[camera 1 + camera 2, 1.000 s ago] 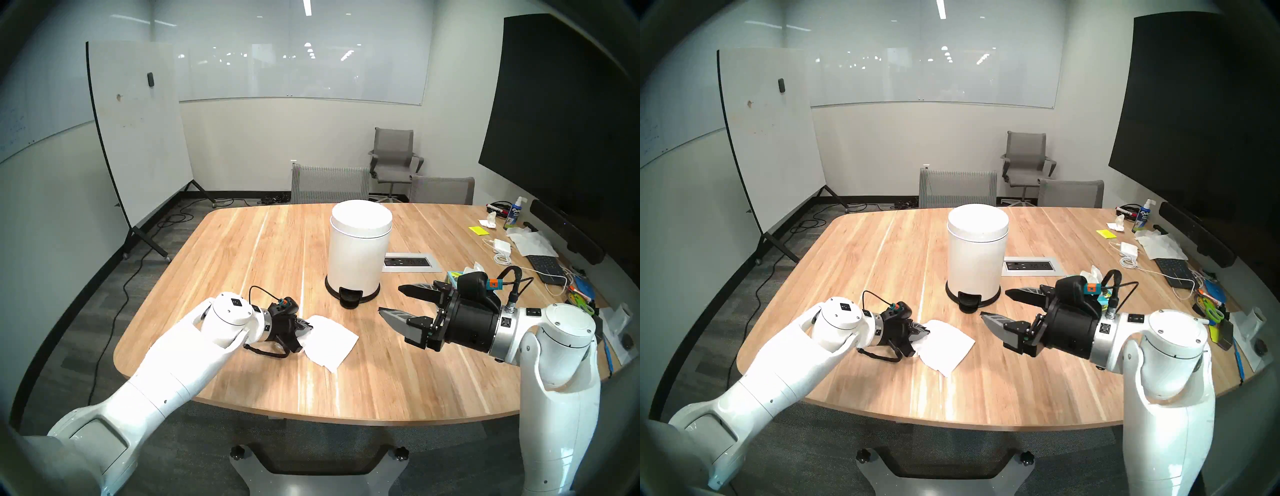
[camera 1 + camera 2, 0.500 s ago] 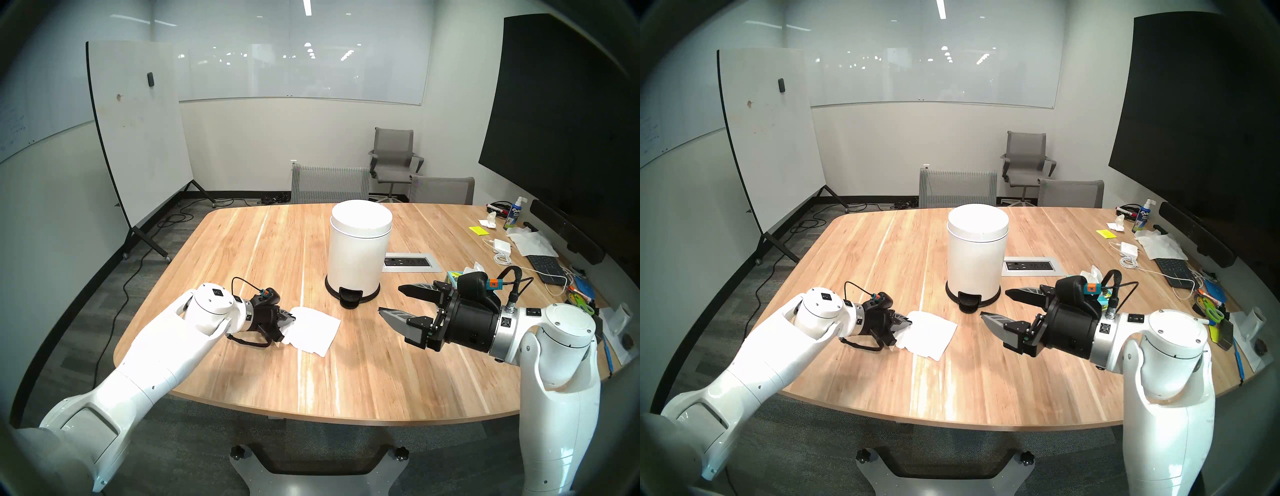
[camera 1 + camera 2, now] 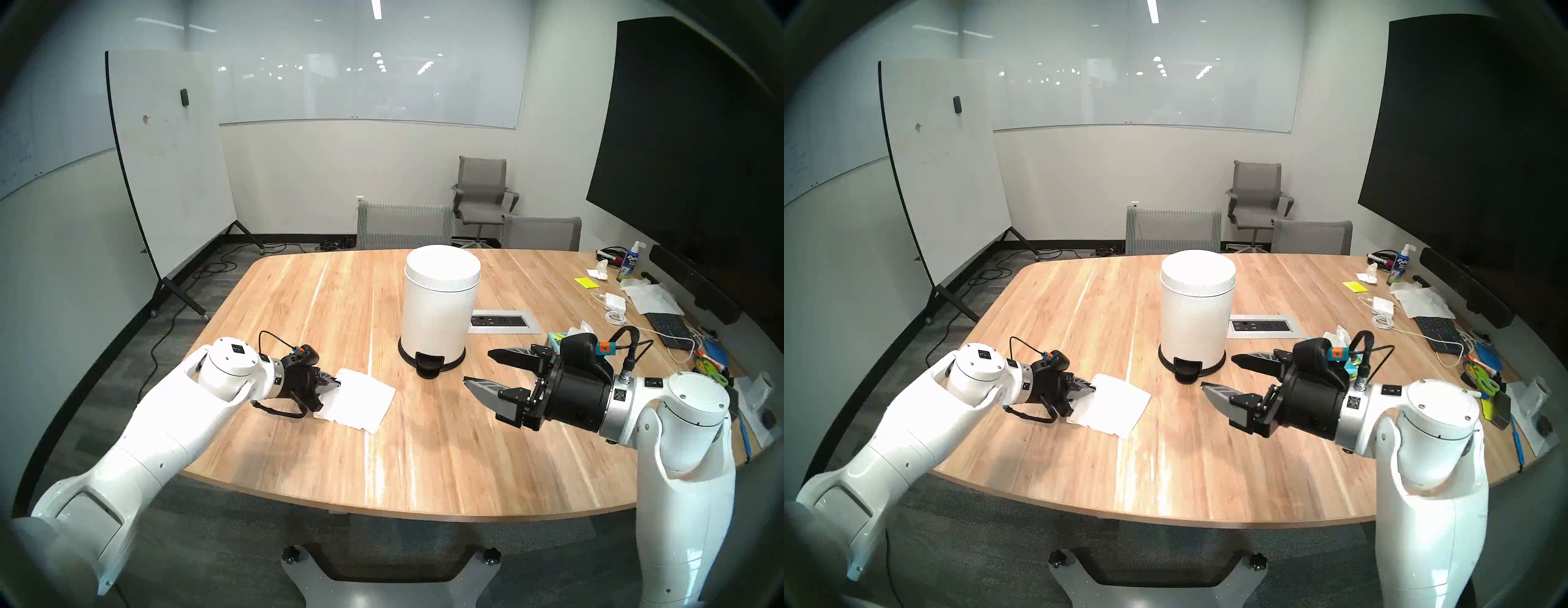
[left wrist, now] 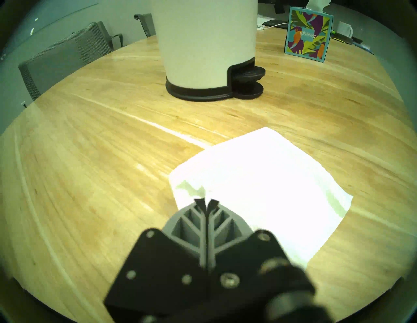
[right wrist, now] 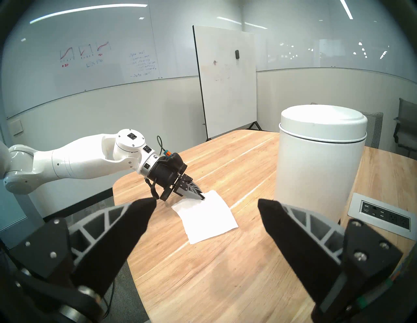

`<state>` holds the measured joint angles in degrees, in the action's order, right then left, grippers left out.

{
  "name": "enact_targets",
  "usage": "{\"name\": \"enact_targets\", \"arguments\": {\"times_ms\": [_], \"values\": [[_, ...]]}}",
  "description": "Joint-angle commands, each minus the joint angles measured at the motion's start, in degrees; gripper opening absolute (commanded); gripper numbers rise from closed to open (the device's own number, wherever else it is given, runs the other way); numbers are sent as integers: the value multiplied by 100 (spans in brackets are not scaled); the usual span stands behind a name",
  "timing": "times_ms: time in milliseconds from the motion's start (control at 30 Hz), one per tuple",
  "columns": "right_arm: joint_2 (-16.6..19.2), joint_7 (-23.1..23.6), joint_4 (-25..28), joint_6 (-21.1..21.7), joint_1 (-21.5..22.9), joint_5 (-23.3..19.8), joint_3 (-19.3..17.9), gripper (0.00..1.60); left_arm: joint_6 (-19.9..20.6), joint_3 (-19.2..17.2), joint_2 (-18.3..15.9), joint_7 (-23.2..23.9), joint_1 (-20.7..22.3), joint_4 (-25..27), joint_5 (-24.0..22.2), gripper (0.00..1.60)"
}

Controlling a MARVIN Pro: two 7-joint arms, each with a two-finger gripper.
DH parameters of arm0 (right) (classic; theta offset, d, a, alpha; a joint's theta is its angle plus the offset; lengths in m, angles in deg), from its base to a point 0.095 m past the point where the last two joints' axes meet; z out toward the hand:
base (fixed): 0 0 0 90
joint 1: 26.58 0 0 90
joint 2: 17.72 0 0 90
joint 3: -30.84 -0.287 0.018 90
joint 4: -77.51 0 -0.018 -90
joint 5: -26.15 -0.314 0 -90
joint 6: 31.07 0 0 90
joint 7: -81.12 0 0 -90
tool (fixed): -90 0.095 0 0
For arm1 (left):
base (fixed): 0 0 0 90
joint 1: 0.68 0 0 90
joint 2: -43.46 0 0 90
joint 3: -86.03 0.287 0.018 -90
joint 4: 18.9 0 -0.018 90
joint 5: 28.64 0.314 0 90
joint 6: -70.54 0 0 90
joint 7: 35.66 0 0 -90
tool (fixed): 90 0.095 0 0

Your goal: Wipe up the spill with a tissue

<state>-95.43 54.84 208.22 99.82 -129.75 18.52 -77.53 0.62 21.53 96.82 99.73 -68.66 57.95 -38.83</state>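
Teal Kleenex tissue box [image 4: 308,33], Expo spray bottle [image 3: 630,265]

White square tissue [image 3: 358,399] lies flat on the table; one corner pinched; spill unseen.

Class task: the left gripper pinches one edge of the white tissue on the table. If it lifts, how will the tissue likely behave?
The tissue looks thin and lies flat, so it would probably droop limply. It is likely very light. Pinched by the left gripper at one edge only, it might tear if dragged hard.
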Motion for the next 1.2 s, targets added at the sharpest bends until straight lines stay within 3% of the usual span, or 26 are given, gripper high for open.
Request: {"name": "enact_targets", "arguments": {"times_ms": [0,567,1000,1033,1067,1100,1133,1167], "values": [[15,28,92,10,31,-20,15,160,-112,-164,-239,99,-90,91,-99,0],[15,28,92,12,31,-20,14,160,-353,-328,-492,255,-334,43,-149,0],[15,28,92,10,31,-20,14,160,-324,-571,-872,463,-889,753,-395,3],[15,28,92,11,31,-20,14,160,-316,-587,-885,461,-915,786,-406,20],[15,28,92,11,31,-20,14,160,-312,-602,-895,458,-936,811,-413,77],[15,29,92,11,31,-20,14,160,-311,-609,-900,455,-948,828,-414,108],[15,29,92,12,31,-20,14,160,-304,-619,-903,440,-967,851,-413,159],[15,29,92,12,31,-20,14,160,-300,-624,-901,428,-979,865,-409,160]]}}
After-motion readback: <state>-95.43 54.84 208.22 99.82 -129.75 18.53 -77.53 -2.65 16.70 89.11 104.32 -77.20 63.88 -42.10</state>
